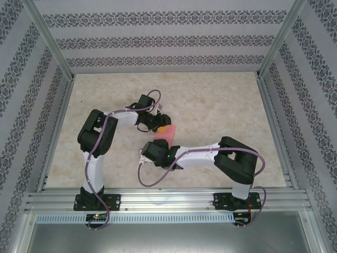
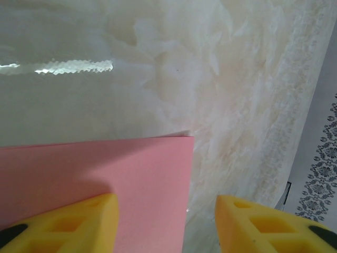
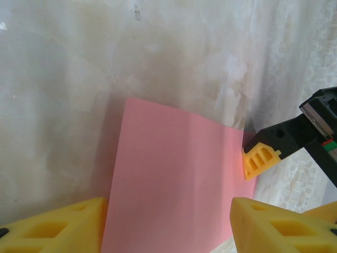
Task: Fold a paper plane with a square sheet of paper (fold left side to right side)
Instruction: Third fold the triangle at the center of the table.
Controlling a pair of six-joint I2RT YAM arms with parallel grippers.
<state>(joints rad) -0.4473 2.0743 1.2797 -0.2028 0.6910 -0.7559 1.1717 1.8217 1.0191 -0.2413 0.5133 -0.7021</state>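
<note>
Pink square sheet of paper (image 3: 174, 158) lies flat beneath parted, empty jaws; we judge that left gripper (image 2: 166, 211) and right gripper (image 3: 168, 211) pinching unevenly could skew the crease

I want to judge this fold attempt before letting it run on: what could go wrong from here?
The square sheet of paper seems to lie loose on the glossy table, so a push from the left gripper at its edge may slide it rather than lift it. Both open grippers crowd the small sheet, so the right gripper could knock the left gripper's finger.
</note>
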